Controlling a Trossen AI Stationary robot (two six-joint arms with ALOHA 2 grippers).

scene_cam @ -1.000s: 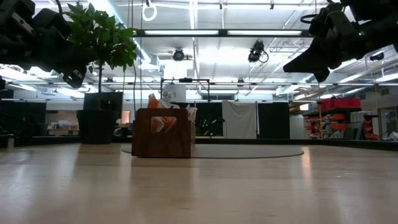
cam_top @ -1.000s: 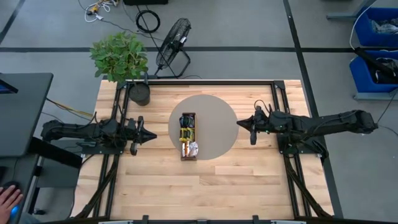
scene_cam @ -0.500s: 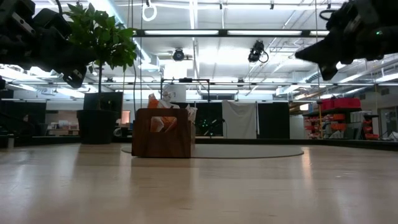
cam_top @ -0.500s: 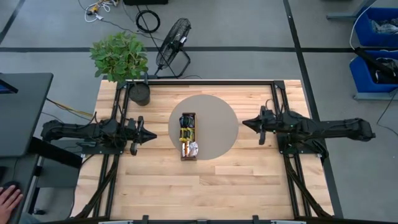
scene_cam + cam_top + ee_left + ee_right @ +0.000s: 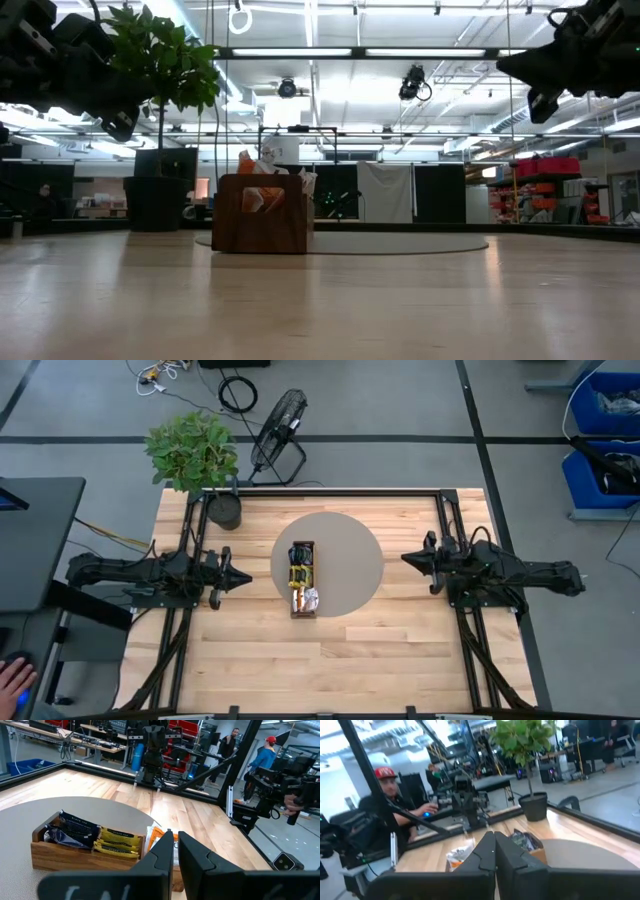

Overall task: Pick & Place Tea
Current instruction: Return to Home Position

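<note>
A narrow brown wooden tray point(image 5: 302, 578) rests on a round grey mat point(image 5: 350, 560) at the table's middle. Tea sachets stand in it: dark ones point(image 5: 75, 827) at its far end, yellow ones point(image 5: 117, 842) in the middle, orange-and-white ones point(image 5: 157, 836) at its near end. In the low view the tray point(image 5: 262, 213) shows end-on, with sachets sticking out above it. My left gripper point(image 5: 245, 577) hovers shut, left of the tray and pointing at it. My right gripper point(image 5: 405, 558) hovers shut just right of the mat, above the table.
A potted plant point(image 5: 222, 510) stands at the table's far left corner. Black frame rails point(image 5: 445, 530) run along the table's sides beside both arms. A fan point(image 5: 278, 435) stands on the floor behind the table. People point(image 5: 385, 805) are in the room beyond the table.
My right arm has drawn back toward the table's right edge, carrying its shut gripper from the mat's right edge to just right of the mat and somewhat higher. The tray and the sachets have stayed put.
</note>
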